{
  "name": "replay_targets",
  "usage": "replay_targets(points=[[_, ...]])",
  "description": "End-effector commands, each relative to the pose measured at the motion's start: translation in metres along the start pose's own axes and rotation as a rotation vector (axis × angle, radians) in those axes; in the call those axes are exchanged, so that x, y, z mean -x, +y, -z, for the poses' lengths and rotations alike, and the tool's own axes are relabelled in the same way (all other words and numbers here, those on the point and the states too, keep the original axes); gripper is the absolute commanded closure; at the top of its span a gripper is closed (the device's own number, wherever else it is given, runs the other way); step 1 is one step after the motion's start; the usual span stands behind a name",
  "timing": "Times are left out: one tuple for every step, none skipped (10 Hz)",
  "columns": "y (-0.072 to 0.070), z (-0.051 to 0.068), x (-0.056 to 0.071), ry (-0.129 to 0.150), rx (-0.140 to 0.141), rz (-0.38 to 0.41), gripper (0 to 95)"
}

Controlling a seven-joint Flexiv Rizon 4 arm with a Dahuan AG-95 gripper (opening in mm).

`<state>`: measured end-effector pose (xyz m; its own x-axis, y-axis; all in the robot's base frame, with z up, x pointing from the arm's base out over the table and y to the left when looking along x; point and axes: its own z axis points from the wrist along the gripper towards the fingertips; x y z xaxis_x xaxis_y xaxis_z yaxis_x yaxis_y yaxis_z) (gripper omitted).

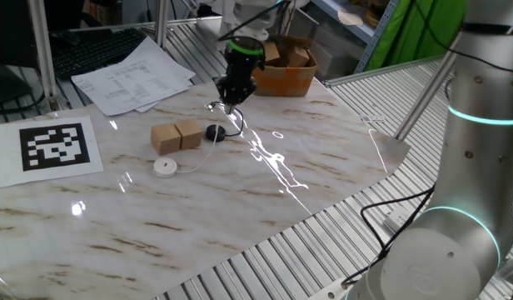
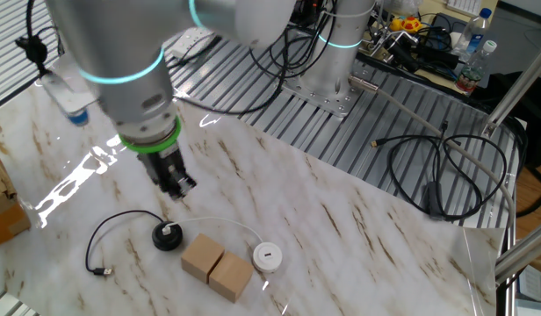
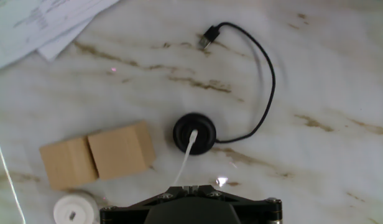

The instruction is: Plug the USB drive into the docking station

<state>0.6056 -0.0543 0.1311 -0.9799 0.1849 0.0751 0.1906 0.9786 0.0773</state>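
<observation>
dock (image 3: 194,132): black round puck on surface, just right of 2 wood blocks (image 3: 95,155); black cable (image 3: 266,81) loops off it to a loose USB plug (image 3: 207,36).
white lead (image 3: 184,163): thin, runs from dock top toward bottom edge in hand view; joins white disc (image 2: 268,255) by the blocks.
USB drive: can't tell for sure; no stick-shaped drive seen. White disc is the likeliest candidate, only a guess.
gripper (image 1: 231,98): above surface, pointing down, clear of dock. Jaws: together, nothing seen between them.
handling (judgement): disc small, light, stiff, smooth plastic, prob. slippery. Lead soft, will drag. Dock light, may slide when pushed.
grip (judgement): pinch disc across rim, not by lead.
</observation>
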Motion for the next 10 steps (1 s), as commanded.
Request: replay_targets(points=[[0.003, 0.006, -0.024, -0.009, -0.024, 0.076, 95.0], [0.004, 0.007, -0.028, -0.007, -0.023, 0.088, 95.0], [0.005, 0.007, -0.032, -0.006, -0.019, 0.088, 95.0], [0.007, 0.008, -0.036, -0.011, -0.019, 0.078, 95.0], [0.007, 0.008, -0.037, -0.011, -0.020, 0.073, 95.0], [0.008, 0.009, -0.039, -0.013, -0.020, 0.069, 95.0], [0.008, 0.009, -0.040, -0.018, -0.021, 0.066, 95.0], [0.008, 0.009, -0.040, -0.019, -0.021, 0.064, 95.0], [0.008, 0.009, -0.040, -0.019, -0.020, 0.063, 95.0], [0.008, 0.009, -0.040, -0.019, -0.021, 0.061, 95.0]])
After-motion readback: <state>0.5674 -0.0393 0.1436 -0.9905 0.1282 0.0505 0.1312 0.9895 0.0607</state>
